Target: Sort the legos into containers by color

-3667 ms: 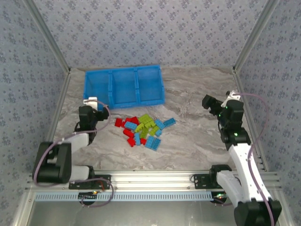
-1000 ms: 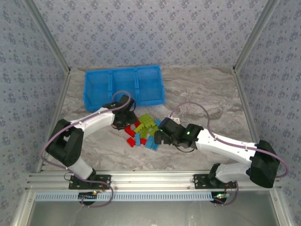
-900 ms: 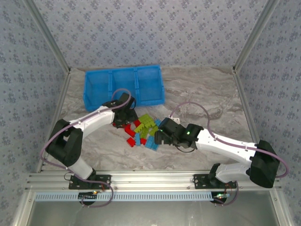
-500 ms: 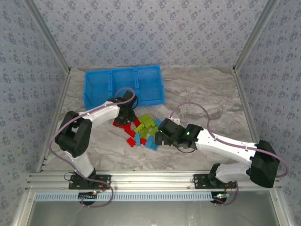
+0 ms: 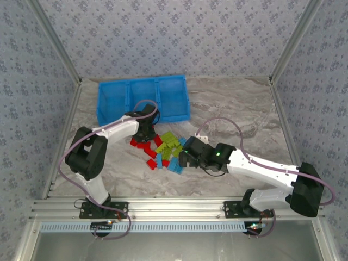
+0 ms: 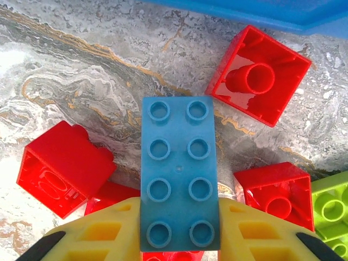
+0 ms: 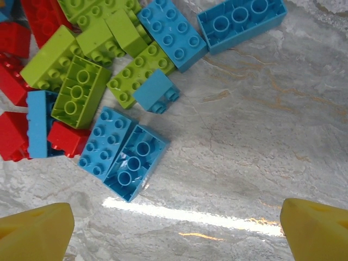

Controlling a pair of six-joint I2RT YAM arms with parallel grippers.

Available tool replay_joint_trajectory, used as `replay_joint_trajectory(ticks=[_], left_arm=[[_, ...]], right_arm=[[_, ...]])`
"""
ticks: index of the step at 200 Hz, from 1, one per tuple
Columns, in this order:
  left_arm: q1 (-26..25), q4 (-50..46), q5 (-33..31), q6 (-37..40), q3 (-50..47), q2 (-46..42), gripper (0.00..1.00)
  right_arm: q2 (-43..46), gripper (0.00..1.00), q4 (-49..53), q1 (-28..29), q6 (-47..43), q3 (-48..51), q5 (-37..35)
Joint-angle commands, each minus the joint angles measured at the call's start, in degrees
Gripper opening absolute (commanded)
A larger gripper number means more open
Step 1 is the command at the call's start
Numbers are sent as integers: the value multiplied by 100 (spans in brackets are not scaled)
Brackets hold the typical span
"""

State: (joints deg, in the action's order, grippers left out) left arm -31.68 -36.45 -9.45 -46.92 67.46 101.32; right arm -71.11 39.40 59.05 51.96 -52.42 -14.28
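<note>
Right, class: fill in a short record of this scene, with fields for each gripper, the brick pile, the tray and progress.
left gripper: shut on a light blue brick, studs facing the camera, red bricks lying around it
right gripper: open, over bare table beside the pile
pile of legos: red, lime green and light blue, mixed, between the arms
tray: behind the pile, three compartments, no bricks visible inside
progress: nothing sorted yet
</note>
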Motion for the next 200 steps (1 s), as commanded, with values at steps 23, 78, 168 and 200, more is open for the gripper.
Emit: replay_joint_trajectory(ticks=[23,78,168,200], left_arm=[[20,-457,168,277,345,-1453,25],[1267,-605,-1348,1238,1401,-1598,27],[2912,-735,437,1343,3794,1222,45],[2907,-786,486,1279,3643,719,54]], right_arm=[[441,100,258,122,181,-277,-440],[441,100,92,119,113,-370,-519],[954,100,479,263,389,-136,-607],[1270,100,525,270,479,69,-833]])
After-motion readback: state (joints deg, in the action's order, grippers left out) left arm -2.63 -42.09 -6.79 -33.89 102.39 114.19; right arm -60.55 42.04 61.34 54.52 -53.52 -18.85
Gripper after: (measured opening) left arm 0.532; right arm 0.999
